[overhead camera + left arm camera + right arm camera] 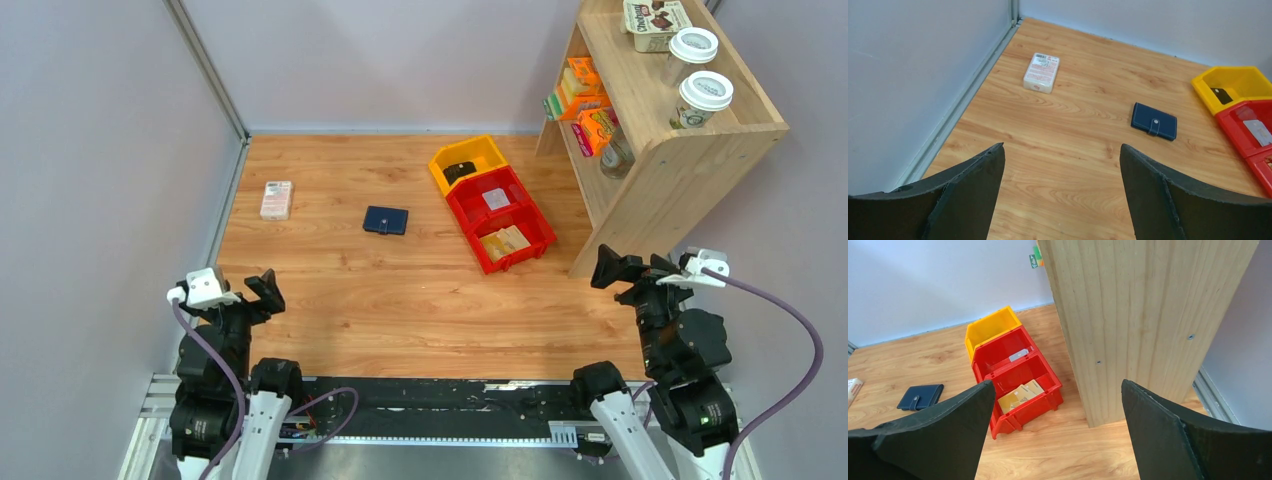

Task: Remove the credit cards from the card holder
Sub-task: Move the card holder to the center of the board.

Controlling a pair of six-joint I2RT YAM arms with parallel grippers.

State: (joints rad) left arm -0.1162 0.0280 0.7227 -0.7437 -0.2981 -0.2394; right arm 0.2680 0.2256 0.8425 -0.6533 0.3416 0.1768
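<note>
The card holder (385, 220) is a dark navy case that lies folded shut, snap tab fastened, flat on the wooden table at centre. It also shows in the left wrist view (1154, 121) and the right wrist view (920, 397). The credit cards are hidden inside it. My left gripper (250, 293) is open and empty near the front left of the table, well short of the holder; its jaws stand wide apart in the left wrist view (1061, 150). My right gripper (630, 270) is open and empty at the front right beside the shelf, also shown in the right wrist view (1057, 385).
A pink-white box (276, 199) lies at the far left. A yellow bin (466, 160) holds a small black object. A red bin (500, 218) holds a pale flat item and tan cards. A wooden shelf (665, 150) with cups and boxes stands at the right.
</note>
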